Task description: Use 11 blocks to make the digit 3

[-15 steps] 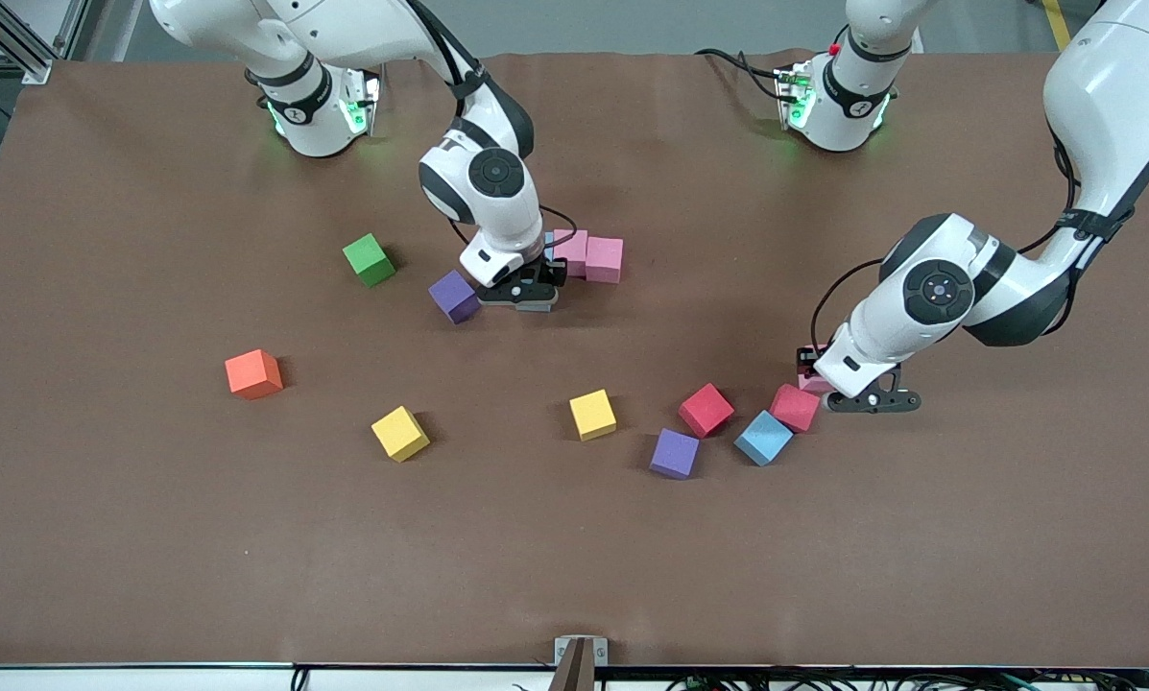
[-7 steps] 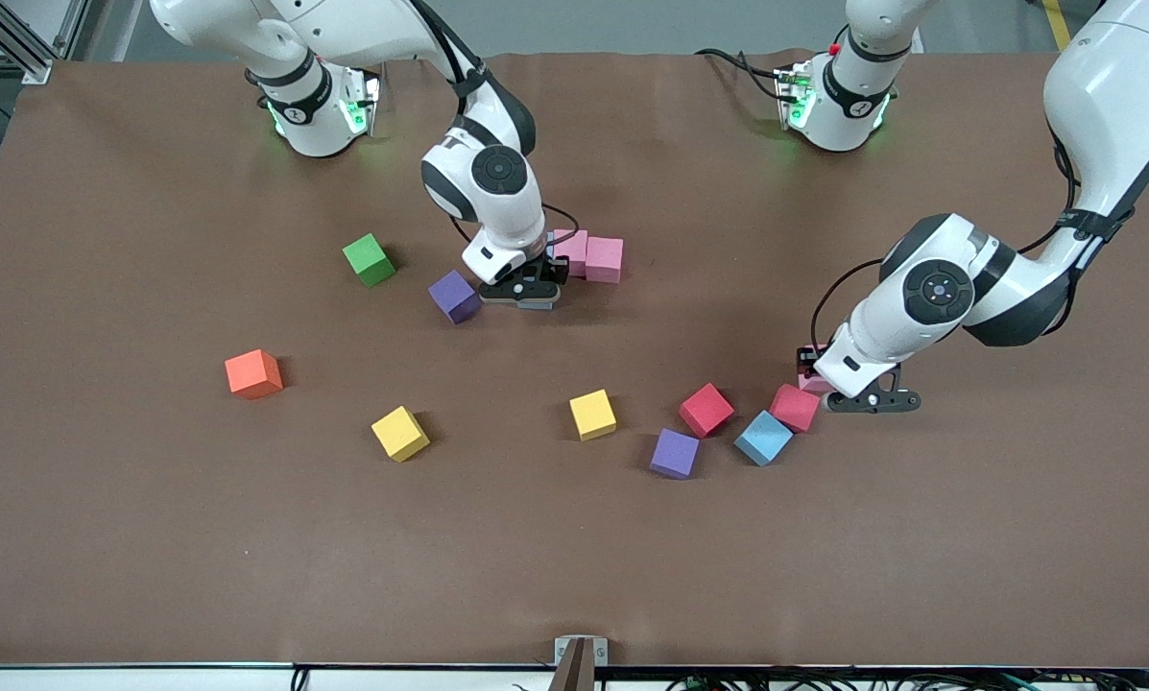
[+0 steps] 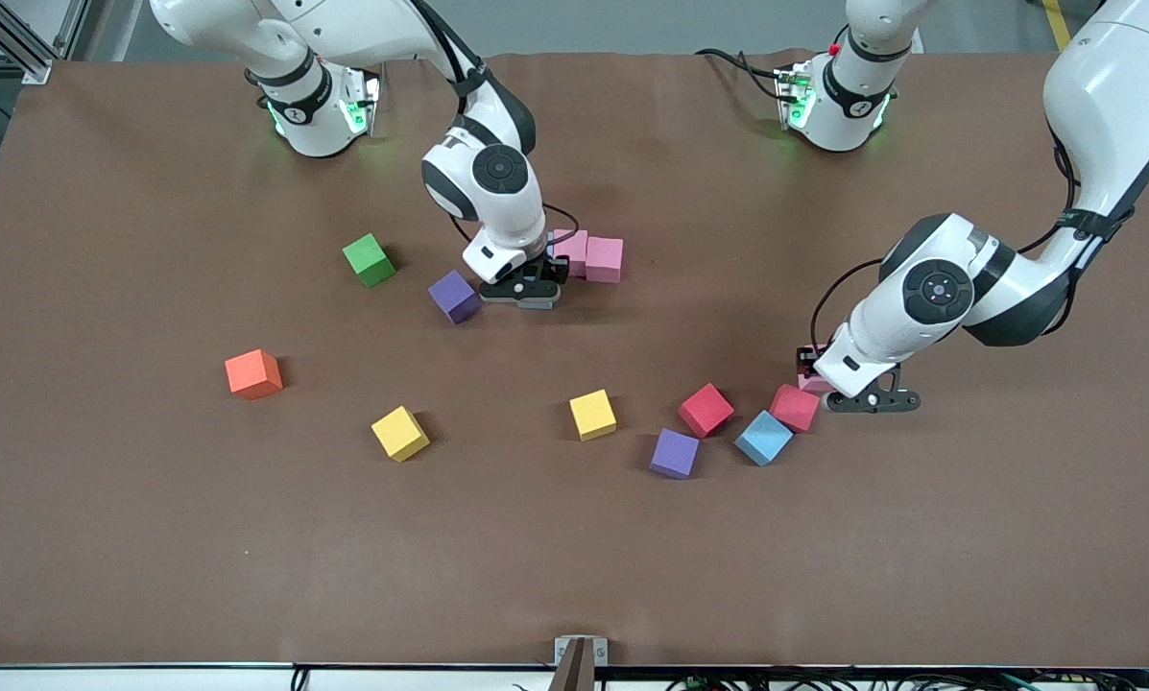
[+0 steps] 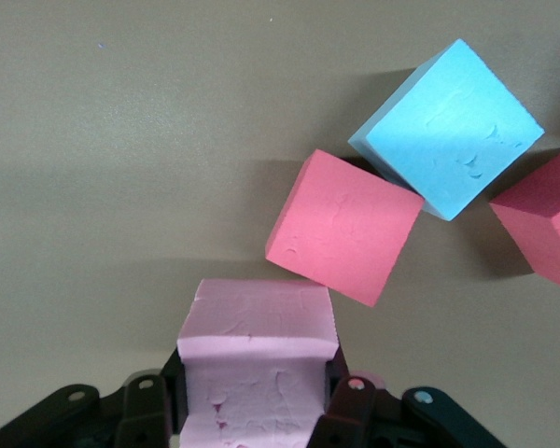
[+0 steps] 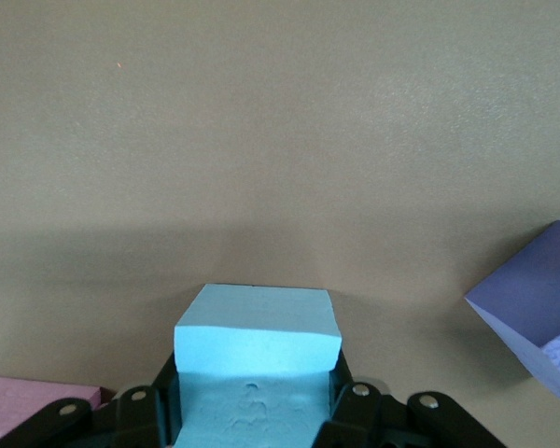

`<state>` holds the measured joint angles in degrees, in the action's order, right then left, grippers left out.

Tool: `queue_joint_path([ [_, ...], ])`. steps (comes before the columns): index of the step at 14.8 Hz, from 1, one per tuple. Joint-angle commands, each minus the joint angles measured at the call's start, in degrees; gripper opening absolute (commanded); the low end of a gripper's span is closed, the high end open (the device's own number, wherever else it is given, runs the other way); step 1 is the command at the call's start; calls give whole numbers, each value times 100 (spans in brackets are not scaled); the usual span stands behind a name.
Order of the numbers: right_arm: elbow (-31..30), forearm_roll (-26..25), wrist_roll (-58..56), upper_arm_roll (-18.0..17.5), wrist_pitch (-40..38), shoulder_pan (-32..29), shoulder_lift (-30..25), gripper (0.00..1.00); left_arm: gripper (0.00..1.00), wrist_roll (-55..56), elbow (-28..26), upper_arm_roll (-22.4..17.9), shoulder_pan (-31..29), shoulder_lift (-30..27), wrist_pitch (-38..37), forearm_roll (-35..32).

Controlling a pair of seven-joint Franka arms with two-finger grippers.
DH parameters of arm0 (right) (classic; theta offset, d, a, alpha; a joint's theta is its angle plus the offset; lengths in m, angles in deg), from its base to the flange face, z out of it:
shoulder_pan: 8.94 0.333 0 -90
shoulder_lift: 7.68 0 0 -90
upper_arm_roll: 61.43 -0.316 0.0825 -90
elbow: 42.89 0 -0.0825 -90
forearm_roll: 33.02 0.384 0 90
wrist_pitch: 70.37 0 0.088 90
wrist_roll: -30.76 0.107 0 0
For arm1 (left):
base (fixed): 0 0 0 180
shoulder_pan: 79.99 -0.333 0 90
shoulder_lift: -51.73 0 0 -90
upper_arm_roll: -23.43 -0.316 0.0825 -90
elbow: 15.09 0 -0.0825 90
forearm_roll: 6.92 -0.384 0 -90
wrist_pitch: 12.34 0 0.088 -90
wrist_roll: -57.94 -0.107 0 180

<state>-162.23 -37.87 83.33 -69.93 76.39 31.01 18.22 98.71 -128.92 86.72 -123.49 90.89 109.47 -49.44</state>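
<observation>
My right claw (image 3: 526, 288) is low at the surface (image 3: 574, 557) mid-table, clamped on a light blue block (image 5: 258, 331), fingers (image 5: 355, 411) pressed on both its sides. That block sits just beside two pink blocks (image 3: 588, 257), which lie side by side touching each other; a corner of one shows in the right wrist view (image 5: 37, 397). A purple block (image 3: 455, 296) is near the claw, toward the right arm's end, w/ the green cube (image 3: 369, 259) a bit farther along that way.

My left claw (image 3: 867, 398) is down toward the left arm's end, gripping a pink block (image 4: 257, 359) btwn its fingers (image 4: 149, 411). A red block (image 4: 343, 227) is just beside that pink one, corner nearly touching it; a light blue block (image 4: 448, 126) touches the red one. Another red block (image 3: 706, 410) is near those, then a purple block (image 3: 675, 453) slightly nearer the front camera.

Loose elsewhere: yellow block (image 3: 593, 415) mid-table, second yellow block (image 3: 400, 433) toward the right arm's end, and the orange cube (image 3: 253, 373) farther that way. No digit 3 shape laid out yet; only the two pinks and my light blue sit in a row.
</observation>
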Motion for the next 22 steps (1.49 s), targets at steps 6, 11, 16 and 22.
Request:
queue_joint_path([
  [6,-160,-183,210,76,99,93,-102,1,49,71,27,51,25,-102,-105,122],
  [11,-143,-183,245,76,178,93,-84,1,49,186,36,183,25,-93,-254,122],
  [16,-143,-183,245,76,205,93,-32,1,49,177,44,174,25,-84,-254,122],
  [22,-143,-288,237,76,196,84,-32,1,49,159,44,174,8,-93,-254,122],
])
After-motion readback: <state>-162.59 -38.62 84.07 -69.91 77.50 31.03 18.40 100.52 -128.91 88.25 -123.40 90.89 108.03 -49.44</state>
